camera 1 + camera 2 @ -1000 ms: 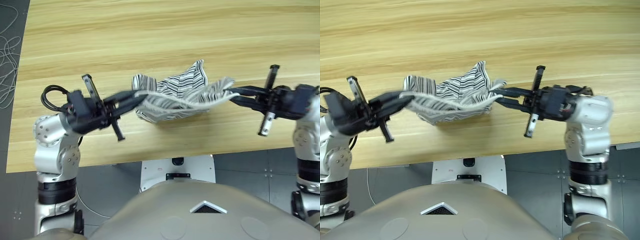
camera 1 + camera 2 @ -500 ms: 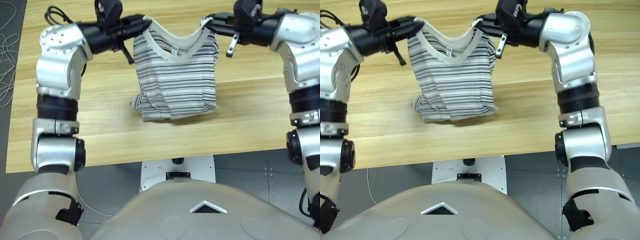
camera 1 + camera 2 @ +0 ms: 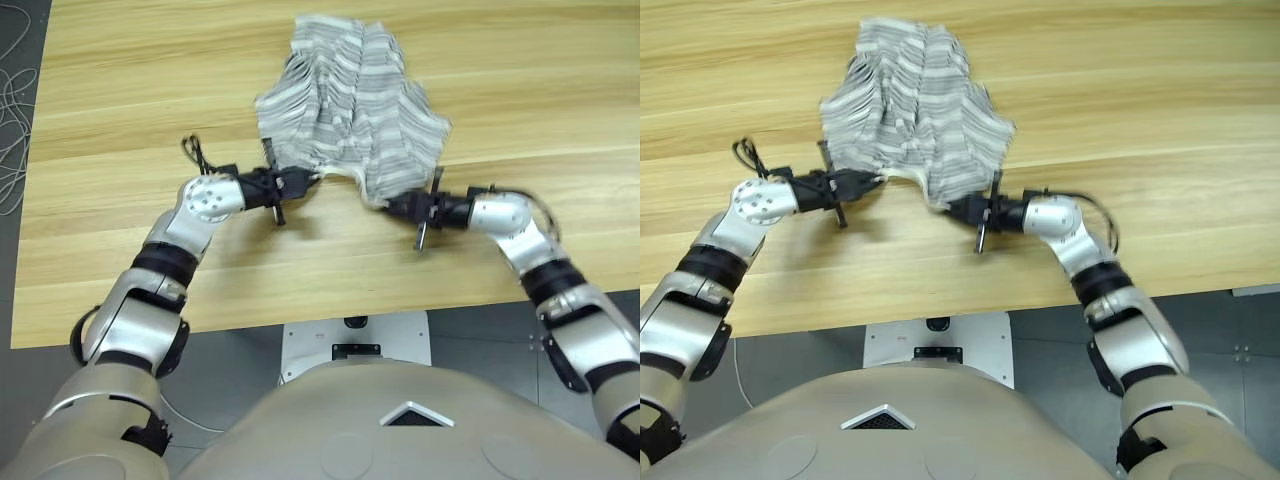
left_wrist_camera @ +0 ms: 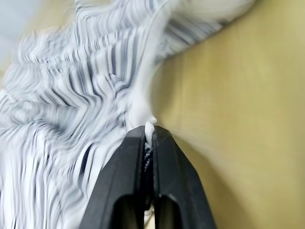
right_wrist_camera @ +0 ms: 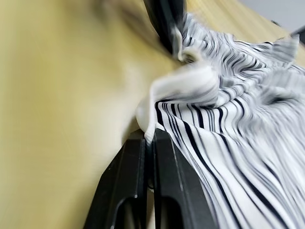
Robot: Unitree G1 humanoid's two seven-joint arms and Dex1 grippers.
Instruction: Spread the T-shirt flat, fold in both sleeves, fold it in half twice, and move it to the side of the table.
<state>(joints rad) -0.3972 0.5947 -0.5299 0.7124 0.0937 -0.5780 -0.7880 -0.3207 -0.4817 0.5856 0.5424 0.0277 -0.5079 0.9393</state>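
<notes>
T-shirt (image 3: 345, 110) on table (image 3: 130, 90), beyond left pincer (image 3: 306, 181) and right pincer (image 3: 386, 205).

my two head views sit above the arms and look forward and steeply down onto the wooden table (image 3: 520, 90), with its near edge and a strip of grey floor (image 3: 480, 330) low in the picture. they're a stereo pair, so both take in the same stretch, shifted sideways: the striped t-shirt (image 3: 350, 100), the left gripper (image 3: 304, 180) and the right gripper (image 3: 388, 207). each wrist camera rides just behind its own fingers, looking along them, low over the tabletop and very near the cloth. the right wrist view also catches the left gripper's dark tip farther off.
</notes>
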